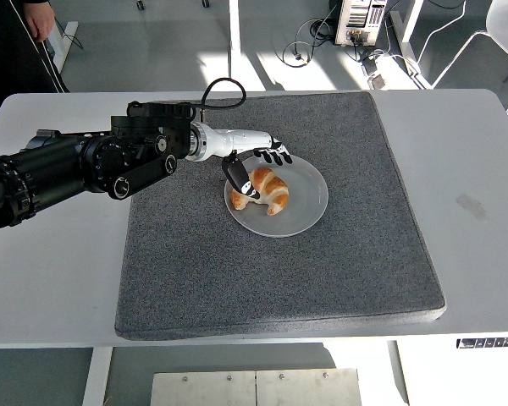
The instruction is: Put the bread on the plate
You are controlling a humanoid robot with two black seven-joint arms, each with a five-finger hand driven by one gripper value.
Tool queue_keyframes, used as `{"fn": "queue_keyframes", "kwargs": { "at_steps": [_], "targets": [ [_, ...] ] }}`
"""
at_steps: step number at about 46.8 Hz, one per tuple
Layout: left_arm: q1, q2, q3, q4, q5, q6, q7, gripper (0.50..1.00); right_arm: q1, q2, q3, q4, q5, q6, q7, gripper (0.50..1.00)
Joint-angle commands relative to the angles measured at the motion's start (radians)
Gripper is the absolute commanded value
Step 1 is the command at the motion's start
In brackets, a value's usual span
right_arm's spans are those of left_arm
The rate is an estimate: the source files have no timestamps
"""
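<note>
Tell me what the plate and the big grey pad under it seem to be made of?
The plate looks like frosted plastic or glass: pale, translucent, the grey showing through. The pad looks like dense felt or foam: matte, speckled charcoal, thick soft edges. Neither can be told for certain by sight.
</note>
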Motion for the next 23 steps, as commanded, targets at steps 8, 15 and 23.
{"fn": "queue_keyframes", "kwargs": {
  "at_steps": [8, 15, 23],
  "targets": [
    [-0.044, 0.000, -0.040, -0.002, -0.047, -0.028, 0.058, 0.972, 0.000, 0.000, 0.001, 0.000, 0.000, 0.000, 0.000, 1.000],
    [-0.095, 0.000, -0.052, 0.000, -0.116, -0.034, 0.059, 0.972, 0.000, 0.000, -0.001, 0.002, 0.000, 0.000, 0.000, 1.000],
    [-0.161, 0.000, -0.066, 0.011, -0.151, -0.031, 0.061, 0.974, 0.000, 0.000, -0.001, 0.005, 0.000, 0.000, 0.000, 1.000]
  ]
}}
